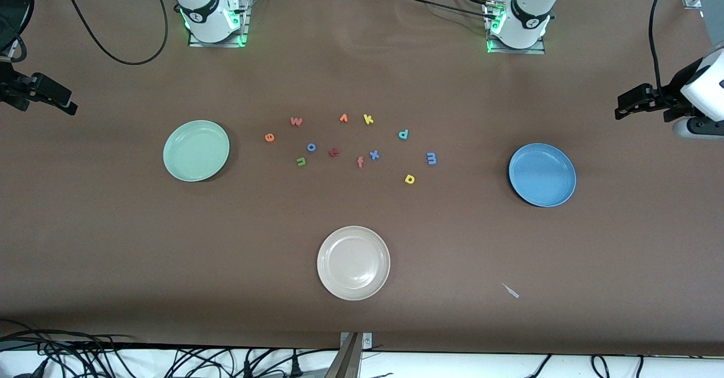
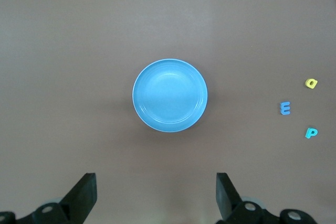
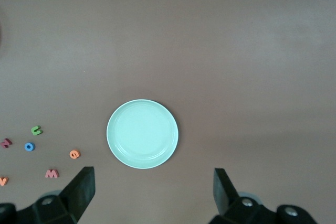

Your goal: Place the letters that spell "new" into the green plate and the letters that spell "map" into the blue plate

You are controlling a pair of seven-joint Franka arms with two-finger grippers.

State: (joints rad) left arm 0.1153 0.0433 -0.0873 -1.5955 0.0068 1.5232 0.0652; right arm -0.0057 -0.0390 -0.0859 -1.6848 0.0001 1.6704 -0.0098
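Front view, plates: a round pale mint-green shallow plate (image 1: 196, 150) lies toward the right arm's end of the brown tabletop (image 1: 113, 242); a round medium-blue shallow plate (image 1: 542, 174) lies toward the left arm's end; a round cream-white plate (image 1: 353, 262) sits near the tabletop's edge nearest the camera.
Front view, letters: between the two coloured plates, on bare tabletop, lie a green foam "n" (image 1: 301, 162), an orange round foam "e" (image 1: 270, 137), a salmon-red foam "w" (image 1: 296, 121), a blue foam "m" (image 1: 431, 158), a yellow foam "a" (image 1: 410, 179) and a teal foam "p" (image 1: 403, 134).
Front view, grippers: the left gripper (image 1: 625, 106) and right gripper (image 1: 62, 102) hang over the tabletop's two ends.
Left wrist view: the left gripper's fingers (image 2: 84, 195) are spread wide, nothing between them, above the blue plate (image 2: 169, 95).
Right wrist view: the right gripper's fingers (image 3: 81, 190) are spread wide and bare above the green plate (image 3: 142, 134).
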